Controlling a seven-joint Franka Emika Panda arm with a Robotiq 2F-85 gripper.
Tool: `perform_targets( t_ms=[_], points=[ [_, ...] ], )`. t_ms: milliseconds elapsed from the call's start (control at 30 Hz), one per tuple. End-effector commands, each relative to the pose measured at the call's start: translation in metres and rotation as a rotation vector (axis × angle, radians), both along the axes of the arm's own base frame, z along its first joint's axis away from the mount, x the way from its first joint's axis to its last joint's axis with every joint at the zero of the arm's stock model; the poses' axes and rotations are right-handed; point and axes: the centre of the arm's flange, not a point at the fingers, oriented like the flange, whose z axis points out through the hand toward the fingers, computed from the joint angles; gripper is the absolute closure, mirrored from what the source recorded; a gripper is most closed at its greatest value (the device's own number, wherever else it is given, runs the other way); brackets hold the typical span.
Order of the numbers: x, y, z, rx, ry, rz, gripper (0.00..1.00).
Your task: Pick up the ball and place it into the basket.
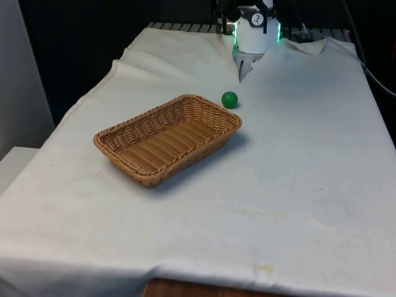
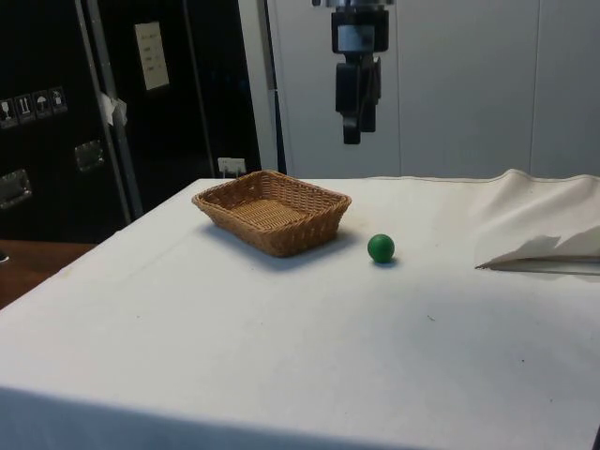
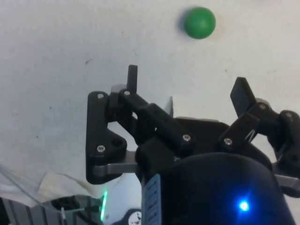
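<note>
In the front view, the green ball (image 1: pixel 229 99) lies on the white cloth of the desk (image 1: pixel 297 185), just beside the far corner of the wicker basket (image 1: pixel 167 138) and seemingly not touching it. The basket is a shallow rectangle of light brown weave, set at an angle on the cloth, with nothing inside. The hand (image 1: pixel 241 73) hangs above the desk beyond the ball, a little toward the front view's right of it, pointing down.

In the side view, the hand (image 2: pixel 352 131) is well above the cloth, higher than the basket's (image 2: pixel 272 211) rim, with clear air beneath it. The ball (image 2: pixel 381 247) rests on the desk (image 2: pixel 281 347) near the basket, with a strip of bare cloth showing between the two. A fold of raised cloth (image 2: pixel 539 220) lies farther along the desk, apart from the ball.

In the wrist view, the hand (image 3: pixel 186 86) has its two black fingers (image 3: pixel 132 78) spread wide, with nothing between them. The ball (image 3: pixel 199 22) sits on the white cloth beyond the fingertips, apart from both; how far below it lies is hard to judge here.
</note>
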Motion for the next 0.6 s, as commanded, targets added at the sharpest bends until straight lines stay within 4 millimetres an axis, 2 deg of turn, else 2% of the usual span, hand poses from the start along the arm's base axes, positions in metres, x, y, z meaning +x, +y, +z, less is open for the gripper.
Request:
perform_targets(
  t_ms=[0,567],
  points=[
    [0.000,0.001,-0.003,0.012,-0.006,0.002,0.00],
    [-0.014,0.005,-0.047,0.046,-0.029,-0.002,0.00]
  ],
)
